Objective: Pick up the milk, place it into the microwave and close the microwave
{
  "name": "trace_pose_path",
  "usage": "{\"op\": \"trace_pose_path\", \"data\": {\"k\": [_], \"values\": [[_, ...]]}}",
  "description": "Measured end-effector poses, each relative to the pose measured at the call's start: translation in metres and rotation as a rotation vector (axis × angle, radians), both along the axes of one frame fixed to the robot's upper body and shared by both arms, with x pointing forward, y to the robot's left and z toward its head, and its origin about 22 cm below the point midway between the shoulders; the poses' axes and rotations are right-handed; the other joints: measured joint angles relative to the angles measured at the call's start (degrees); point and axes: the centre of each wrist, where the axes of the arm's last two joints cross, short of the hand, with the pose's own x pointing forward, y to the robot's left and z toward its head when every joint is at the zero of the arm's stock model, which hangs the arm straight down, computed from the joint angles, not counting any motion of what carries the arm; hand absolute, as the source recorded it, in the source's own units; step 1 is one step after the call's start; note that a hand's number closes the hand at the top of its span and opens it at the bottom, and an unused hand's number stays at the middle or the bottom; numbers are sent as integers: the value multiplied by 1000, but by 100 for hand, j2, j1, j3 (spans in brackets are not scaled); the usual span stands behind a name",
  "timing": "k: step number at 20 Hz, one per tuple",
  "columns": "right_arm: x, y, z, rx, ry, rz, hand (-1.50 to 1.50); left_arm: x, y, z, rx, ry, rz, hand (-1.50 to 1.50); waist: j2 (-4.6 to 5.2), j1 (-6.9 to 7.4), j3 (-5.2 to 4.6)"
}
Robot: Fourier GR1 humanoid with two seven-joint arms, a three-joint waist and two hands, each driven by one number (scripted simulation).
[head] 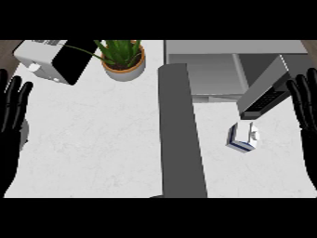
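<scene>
Overhead, the white counter (92, 153) runs across the view, split by a dark grey strip (181, 135) that goes from near the far edge to the near edge. The milk (244, 136), a small white carton with a dark blue band low on its side, stands on the counter right of that strip, just in front of the microwave (209, 69) and apart from both hands. The microwave sits at the far right, a grey box whose door (264, 88) hangs open, swung out toward the near edge, left of the milk; the box's dark lower edge ends just above the milk. Its cavity shows as a plain grey floor with nothing in it that I can see. At the far left stands a white toaster-like appliance (41, 58) with a black panel (71, 65) on the side facing the plant. Beside it, a plant (123, 53) with long green leaves grows from a round tan pot (124, 69); the pot holds only the plant. The left hand (3, 111) shows at the left edge, fingers straight, spread and pointing up, holding nothing. The right hand (313, 104) shows at the right edge in the same pose, fingers straight and slightly spread, near the microwave but not touching it, well to the right of the milk.
</scene>
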Motion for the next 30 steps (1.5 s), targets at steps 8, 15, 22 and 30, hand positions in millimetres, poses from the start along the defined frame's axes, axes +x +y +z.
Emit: {"op": "trace_pose_path", "data": {"k": [8, 15, 22, 30], "values": [[34, -18, -11, 80, 61, 47, -150, 16, -1, -15, -30, 61, -37, -150, -13, 110, 81], [46, -28, -23, 163, 140, 58, -150, 7, 0, -30, -87, 138, -26, -150, -28, 130, 90], [52, -35, -46, 152, 196, 12, -150, -20, -6, -37, -96, 144, -20, -150, -31, 142, 92], [51, -43, -96, 126, 263, -17, -150, -36, -9, -28, -96, 144, -21, -150, -31, 140, 93]]}}
